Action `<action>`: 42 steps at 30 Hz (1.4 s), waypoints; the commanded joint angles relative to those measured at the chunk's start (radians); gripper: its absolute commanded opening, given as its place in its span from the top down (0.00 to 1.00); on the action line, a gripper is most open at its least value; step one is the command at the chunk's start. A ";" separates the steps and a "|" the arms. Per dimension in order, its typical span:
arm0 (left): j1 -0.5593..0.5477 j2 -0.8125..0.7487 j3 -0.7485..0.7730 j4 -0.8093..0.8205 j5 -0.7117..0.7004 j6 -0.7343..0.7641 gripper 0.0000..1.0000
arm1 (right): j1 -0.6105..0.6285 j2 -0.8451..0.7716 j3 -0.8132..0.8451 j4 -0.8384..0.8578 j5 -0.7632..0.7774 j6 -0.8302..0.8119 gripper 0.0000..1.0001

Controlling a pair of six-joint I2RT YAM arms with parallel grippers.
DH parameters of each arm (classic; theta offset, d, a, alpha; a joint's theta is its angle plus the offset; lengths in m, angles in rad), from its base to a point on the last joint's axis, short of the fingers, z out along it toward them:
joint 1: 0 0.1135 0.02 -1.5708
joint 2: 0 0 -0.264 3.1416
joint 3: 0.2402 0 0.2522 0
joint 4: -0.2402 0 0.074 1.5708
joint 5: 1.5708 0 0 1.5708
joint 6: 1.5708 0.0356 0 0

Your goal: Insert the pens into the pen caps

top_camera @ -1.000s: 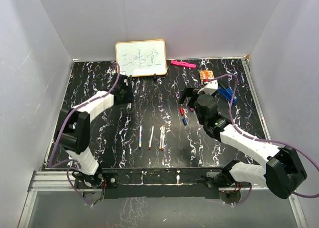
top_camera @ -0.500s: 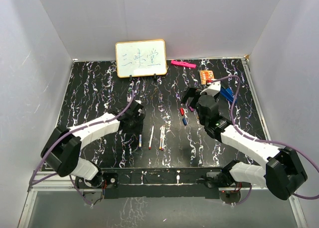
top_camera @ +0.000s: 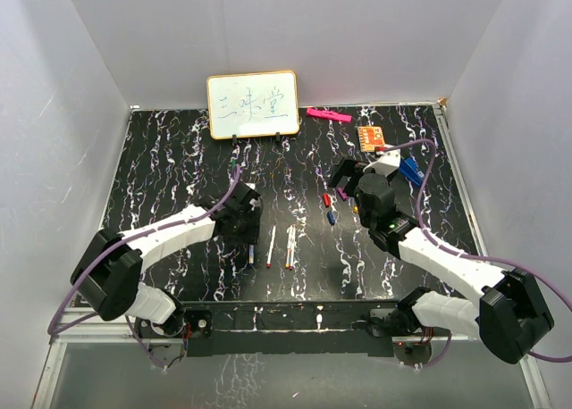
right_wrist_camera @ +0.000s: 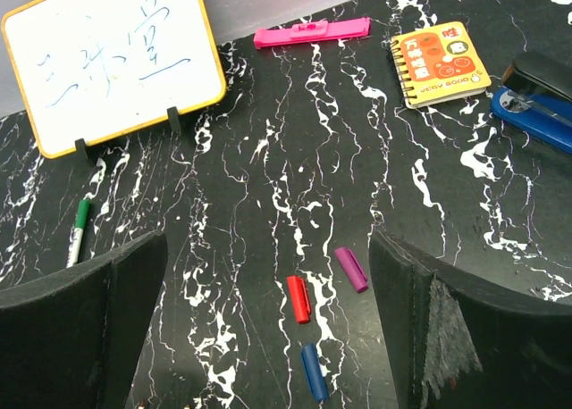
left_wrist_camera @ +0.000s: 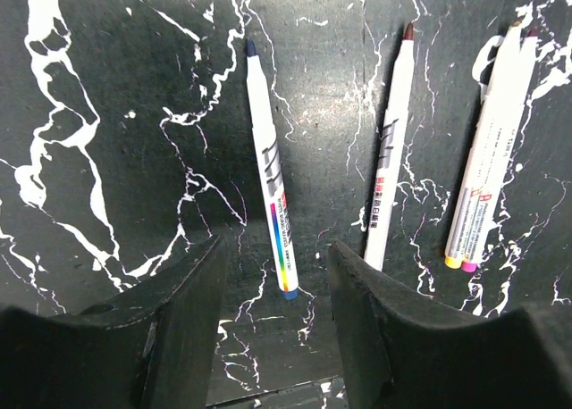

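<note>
Several white pens lie in a row at mid-table: a blue-tipped pen (top_camera: pixel 253 246) (left_wrist_camera: pixel 271 168), a red-tipped one (top_camera: pixel 271 246) (left_wrist_camera: pixel 389 150) and a touching pair (top_camera: pixel 290 246) (left_wrist_camera: pixel 492 150). My left gripper (top_camera: pixel 252 229) (left_wrist_camera: pixel 275 253) is open and empty, low over the near end of the blue-tipped pen. A pen with a green end (top_camera: pixel 233 165) (right_wrist_camera: pixel 80 226) lies near the whiteboard. The red cap (top_camera: pixel 327 199) (right_wrist_camera: pixel 298 298), purple cap (right_wrist_camera: pixel 351 269) and blue cap (top_camera: pixel 332 217) (right_wrist_camera: pixel 313 371) lie loose. My right gripper (top_camera: pixel 341 171) (right_wrist_camera: pixel 268 244) is open and empty above them.
A whiteboard (top_camera: pixel 253 104) (right_wrist_camera: pixel 116 65) stands at the back. A pink bar (top_camera: pixel 328 115) (right_wrist_camera: pixel 311 32), a small orange notebook (top_camera: pixel 372 137) (right_wrist_camera: pixel 440 61) and a blue stapler (top_camera: pixel 409 168) (right_wrist_camera: pixel 536 96) lie at the back right. White walls enclose the table.
My left arm has swung from beside the whiteboard down to the row of pens, leaving the green-ended pen on the table. My right arm has shifted slightly to the right.
</note>
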 commanded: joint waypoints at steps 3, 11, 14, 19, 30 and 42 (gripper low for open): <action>-0.019 0.020 -0.016 -0.020 -0.001 -0.027 0.54 | -0.004 -0.034 -0.006 0.021 0.031 0.014 0.09; -0.038 0.094 0.014 -0.047 -0.032 -0.018 0.54 | -0.006 -0.033 -0.018 0.026 0.022 0.032 0.11; -0.046 0.113 0.017 -0.060 -0.054 -0.019 0.54 | -0.005 -0.035 -0.023 0.026 0.025 0.032 0.11; -0.048 0.131 0.010 -0.057 -0.072 -0.028 0.55 | -0.007 -0.030 -0.029 0.036 0.017 0.039 0.12; -0.048 0.228 0.020 -0.043 -0.119 -0.015 0.57 | -0.008 -0.035 -0.033 0.037 0.017 0.038 0.18; -0.048 0.309 0.019 -0.040 -0.105 -0.013 0.76 | -0.009 -0.034 -0.034 0.033 0.011 0.054 0.19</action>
